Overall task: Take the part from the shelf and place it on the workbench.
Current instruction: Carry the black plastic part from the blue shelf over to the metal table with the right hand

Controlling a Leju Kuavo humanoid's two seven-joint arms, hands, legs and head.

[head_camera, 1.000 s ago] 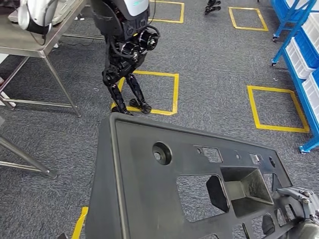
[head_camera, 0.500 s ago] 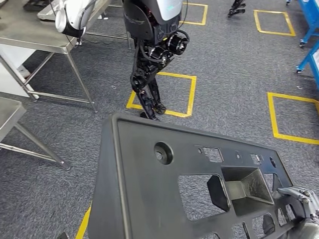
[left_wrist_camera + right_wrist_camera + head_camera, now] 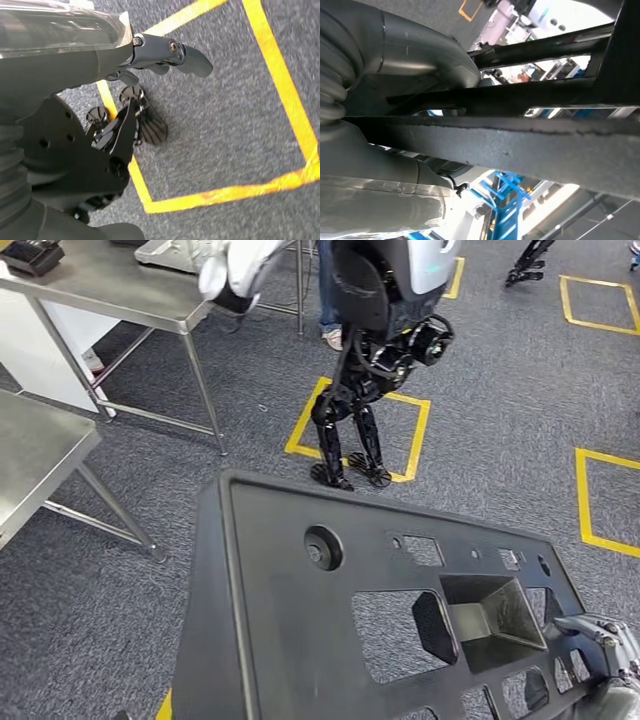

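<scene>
In the head view the part [image 3: 287,640], a large black plastic panel with cut-outs and a round boss, is carried low in front of me and fills the lower half. My right hand [image 3: 604,640] grips its right end; in the right wrist view the thumb [image 3: 429,50] lies on one side of the part's edge [image 3: 531,145]. My left hand [image 3: 170,50] hangs over the carpet, its fingers stretched out and nothing in them. A steel workbench [image 3: 38,455] stands at the left, and a second one [image 3: 113,290] behind it.
Another humanoid robot [image 3: 377,350] stands ahead on a yellow floor square [image 3: 415,440]. A person's legs [image 3: 328,300] are behind it. More yellow taped squares [image 3: 596,510] mark the grey carpet. A dark keyboard-like object [image 3: 30,255] lies on the far bench.
The camera has swung left: the other robot and floor squares slid right, the blue shelves left the picture, and the near workbench came in. The part keeps its place in my grip.
</scene>
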